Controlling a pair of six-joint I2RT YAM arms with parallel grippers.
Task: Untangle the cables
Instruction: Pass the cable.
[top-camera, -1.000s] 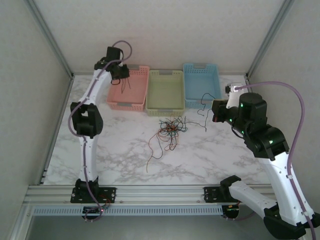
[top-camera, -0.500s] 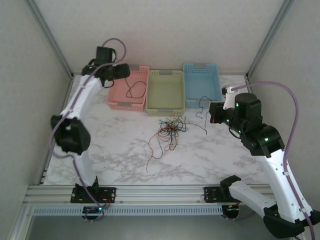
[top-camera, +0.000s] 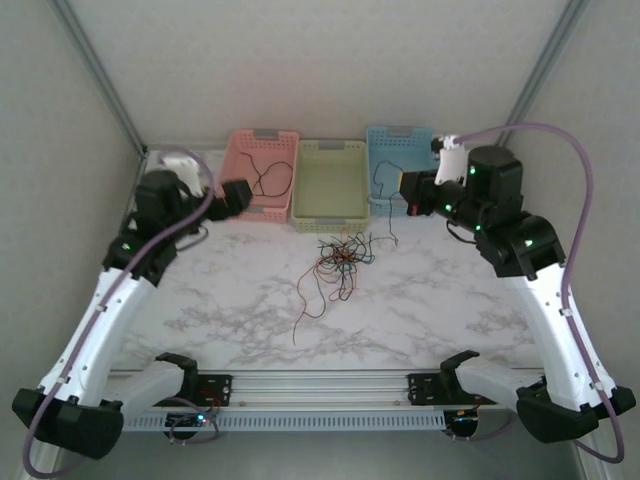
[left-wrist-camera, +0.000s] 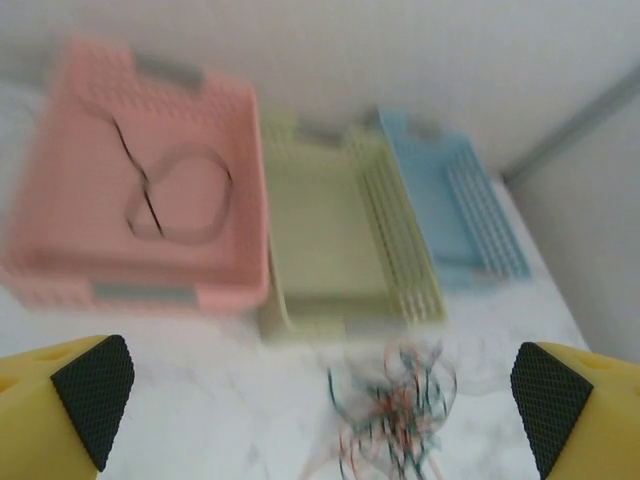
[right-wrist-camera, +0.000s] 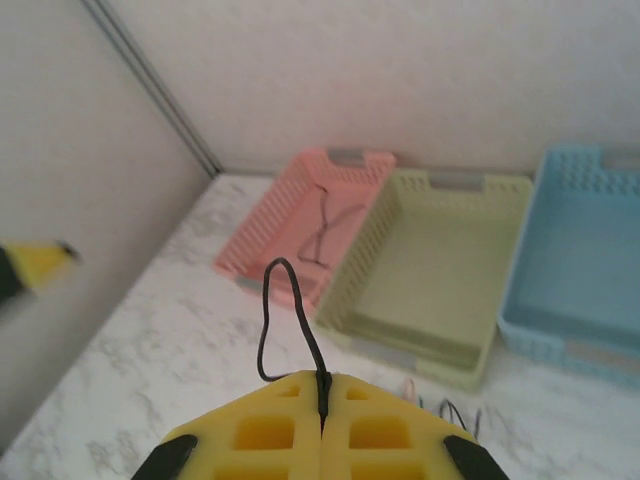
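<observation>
While right gripper (right-wrist-camera: 322, 388) is clamping thin black wire (right-wrist-camera: 262, 340), left gripper (left-wrist-camera: 320, 400) gaping empty, dangling tail is risking snagging centre-frame multicoloured wire tangle (top-camera: 340, 255).

White arm links (top-camera: 100, 310) with black joints (top-camera: 160, 200); lavender hoses (top-camera: 535, 126); yellow fingers (left-wrist-camera: 590, 420), black textured pads (left-wrist-camera: 95, 408).
</observation>
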